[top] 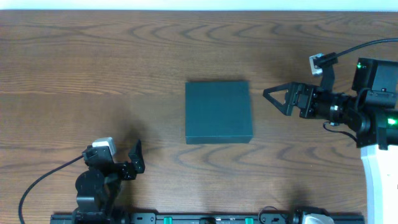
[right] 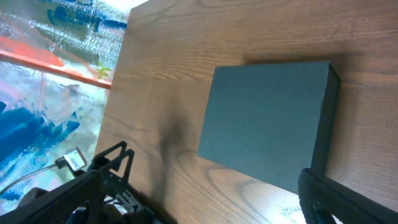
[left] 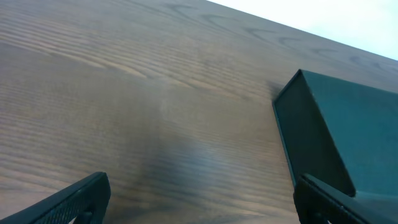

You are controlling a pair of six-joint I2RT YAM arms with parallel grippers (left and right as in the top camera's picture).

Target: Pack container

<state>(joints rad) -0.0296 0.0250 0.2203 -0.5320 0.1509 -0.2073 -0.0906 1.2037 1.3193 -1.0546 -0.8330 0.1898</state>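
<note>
The container (top: pixel 217 112) is a dark teal-green rectangular box lying flat at the middle of the wooden table, its lid down. My right gripper (top: pixel 274 99) hovers just right of it, open and empty, fingers pointing at its right side. In the right wrist view the container (right: pixel 267 118) fills the centre beyond the open right gripper (right: pixel 199 208). My left gripper (top: pixel 134 160) is at the front left, open and empty, well apart from the box. In the left wrist view, a corner of the container (left: pixel 348 137) rises at the right, beyond the open left gripper (left: pixel 202 208).
The brown wooden table (top: pixel 93 68) carries nothing else that I can see. A black rail (top: pixel 205 218) runs along its front edge. The white base of the right arm (top: pixel 379 180) stands at the right. Beyond the table's edge is a colourful blurred floor (right: pixel 50 68).
</note>
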